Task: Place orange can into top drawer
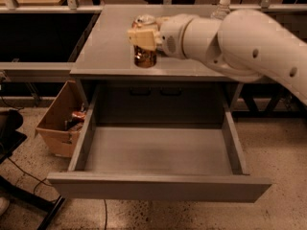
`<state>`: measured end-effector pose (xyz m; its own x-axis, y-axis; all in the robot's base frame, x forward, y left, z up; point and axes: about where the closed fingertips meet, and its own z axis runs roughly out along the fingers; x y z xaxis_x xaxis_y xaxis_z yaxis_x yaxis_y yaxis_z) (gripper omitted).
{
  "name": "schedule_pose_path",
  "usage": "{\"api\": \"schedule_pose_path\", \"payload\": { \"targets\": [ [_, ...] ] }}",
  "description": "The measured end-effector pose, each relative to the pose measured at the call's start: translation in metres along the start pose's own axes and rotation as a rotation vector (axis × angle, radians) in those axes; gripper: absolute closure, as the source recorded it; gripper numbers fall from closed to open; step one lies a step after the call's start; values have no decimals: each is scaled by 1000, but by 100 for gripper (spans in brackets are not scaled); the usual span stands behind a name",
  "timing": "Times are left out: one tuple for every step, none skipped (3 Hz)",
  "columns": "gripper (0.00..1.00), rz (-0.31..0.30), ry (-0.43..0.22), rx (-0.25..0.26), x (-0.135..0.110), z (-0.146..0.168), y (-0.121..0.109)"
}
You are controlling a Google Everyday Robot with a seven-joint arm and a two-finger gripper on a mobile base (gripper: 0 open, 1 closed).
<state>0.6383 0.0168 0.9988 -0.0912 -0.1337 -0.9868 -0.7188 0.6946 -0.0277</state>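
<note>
The orange can is orange-brown with a silver top. It is upright, held in my gripper, which is shut on its upper part. The can is over the front part of the grey tabletop, close to its front edge. I cannot tell whether its base touches the surface. The top drawer is pulled wide open below the table and its grey floor is bare. My white arm reaches in from the right.
A clear water bottle with a white cap stands at the right of the table, partly hidden by my arm. A brown cardboard box with items inside sits on the floor left of the drawer. Cables lie on the floor at lower left.
</note>
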Motion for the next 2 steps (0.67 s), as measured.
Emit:
{"api": "schedule_pose_path", "payload": {
  "targets": [
    [100,42,74,33,73,-28,22],
    [100,55,127,80,167,-42,37]
  ]
}}
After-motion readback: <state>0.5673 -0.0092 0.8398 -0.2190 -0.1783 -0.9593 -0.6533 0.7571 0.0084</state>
